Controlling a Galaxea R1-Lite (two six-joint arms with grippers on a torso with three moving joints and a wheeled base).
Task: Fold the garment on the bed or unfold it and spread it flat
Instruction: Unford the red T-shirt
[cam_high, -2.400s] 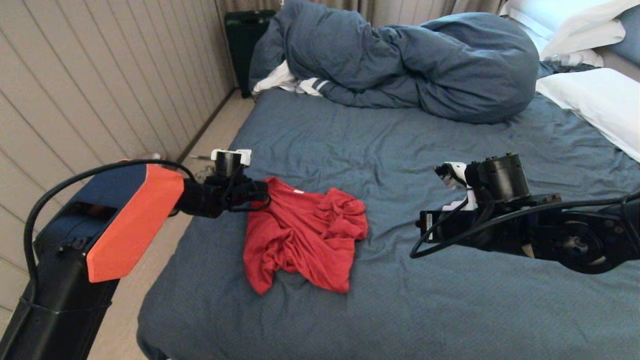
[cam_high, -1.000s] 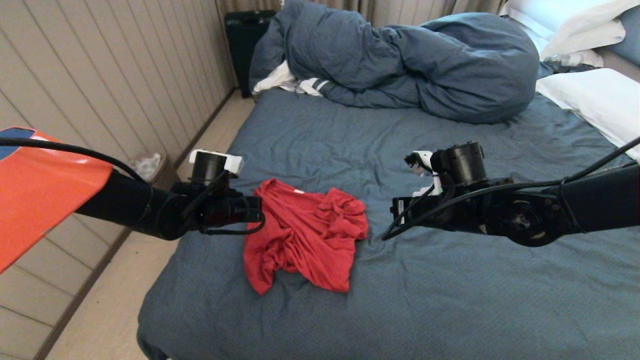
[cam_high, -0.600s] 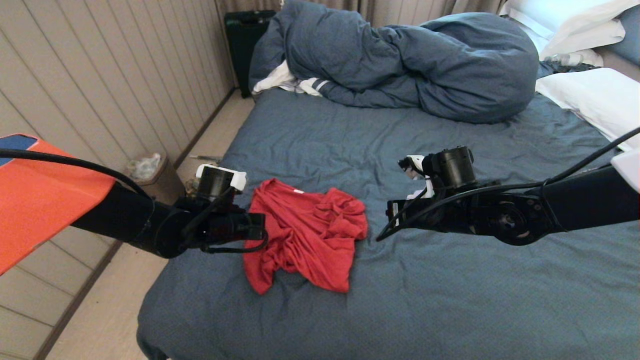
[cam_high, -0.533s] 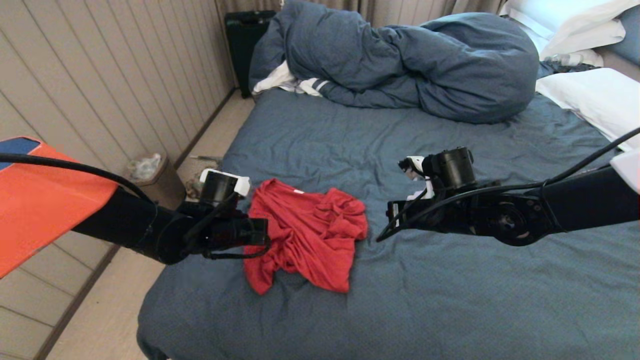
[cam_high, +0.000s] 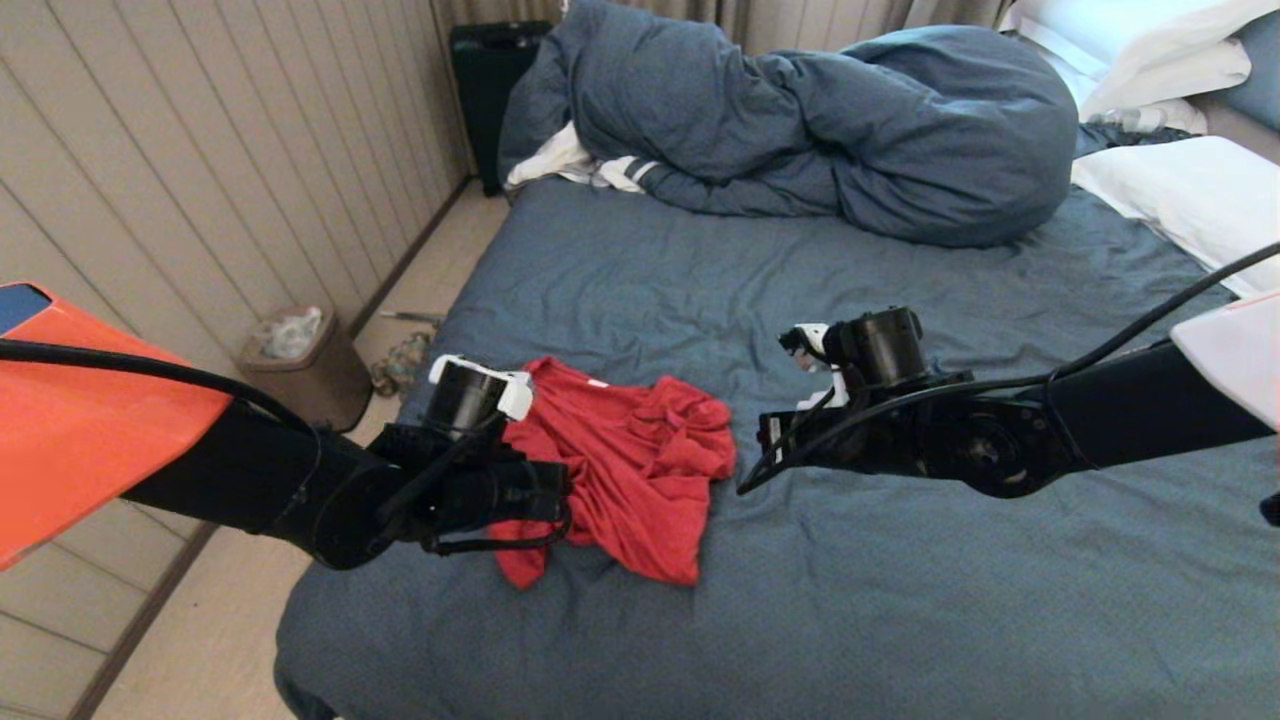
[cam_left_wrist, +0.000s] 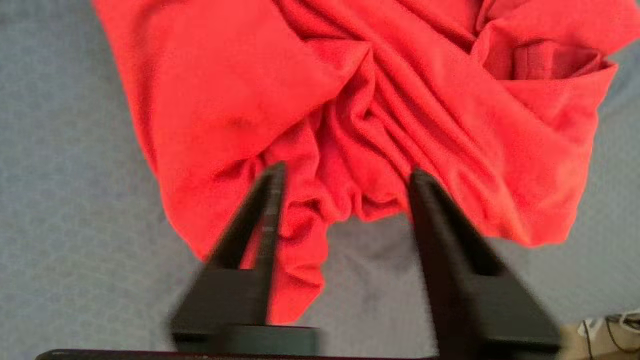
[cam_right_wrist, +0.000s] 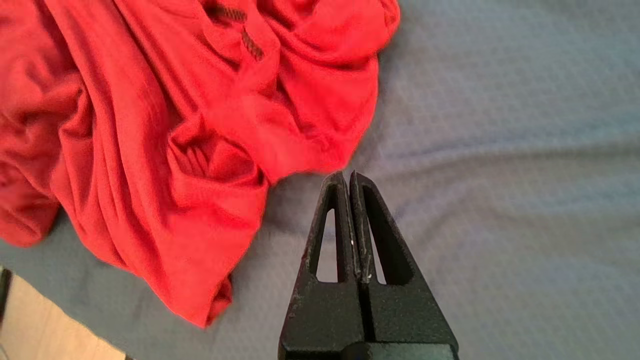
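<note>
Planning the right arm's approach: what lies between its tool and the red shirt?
Only bare bed sheet: in the right wrist view the shut right tool stops just short of the shirt.

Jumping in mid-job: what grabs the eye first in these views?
The crumpled red garment stands out, lying near the left front part of the dark blue-grey bed. The left tool hangs over its bunched edge with fingers apart, while the right tool is shut, just off the shirt's other side. A big rumpled duvet is heaped at the far end.
</note>
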